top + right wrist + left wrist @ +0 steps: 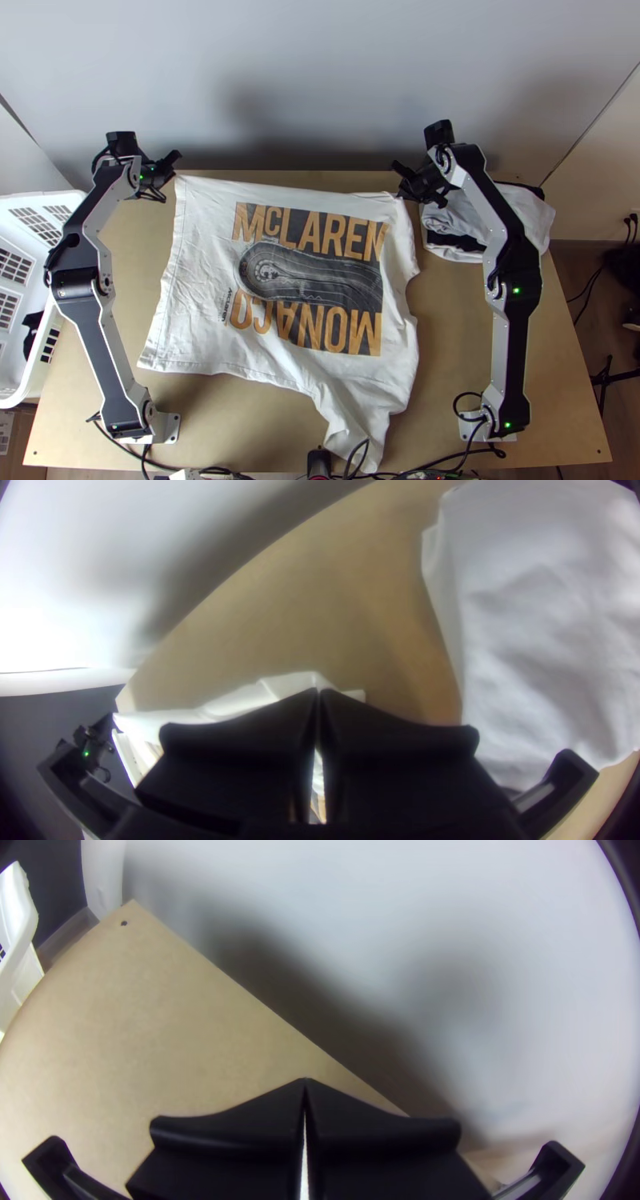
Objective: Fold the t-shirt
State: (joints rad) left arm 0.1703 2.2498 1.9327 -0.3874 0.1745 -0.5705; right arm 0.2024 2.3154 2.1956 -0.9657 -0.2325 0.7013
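On the table, we see the t-shirt spread between the left arm and the right arm, its front right part trailing to the near edge. The left gripper is at its back left corner, the right gripper at its back right corner. Just right of the shirt, toward the table's back right corner, we find a pile of folded cloth, partly under the right arm. We have a basket at the table's left side, left of the left arm, and a wall behind the table. Cables run along the front edge.
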